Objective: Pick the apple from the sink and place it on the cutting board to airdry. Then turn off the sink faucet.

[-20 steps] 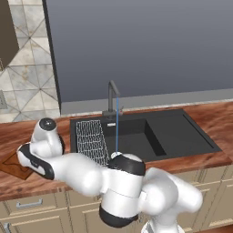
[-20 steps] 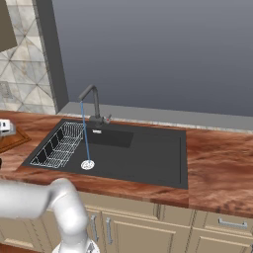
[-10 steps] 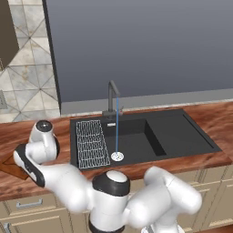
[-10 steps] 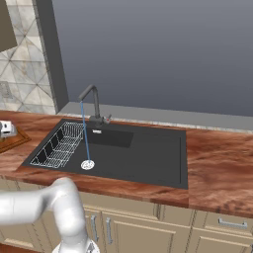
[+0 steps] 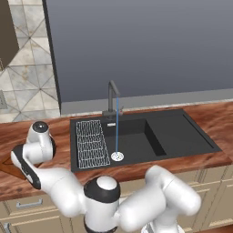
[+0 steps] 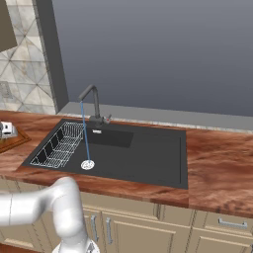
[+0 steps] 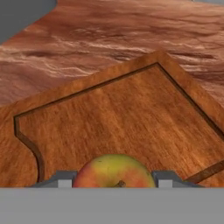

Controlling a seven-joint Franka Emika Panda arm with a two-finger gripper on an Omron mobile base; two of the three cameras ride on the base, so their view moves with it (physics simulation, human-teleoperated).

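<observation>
The glossy reddish-brown wood counter carries the large matte black rectangular sink, where a thin stream of water runs from the slim dark grey metal faucet, and, at its left end, the flat reddish-brown wooden cutting board with a darker grooved rim. In the hand view the small round orange-yellow apple sits clenched between the two grey fingers, one on each side of it, just above the board's surface.
</observation>
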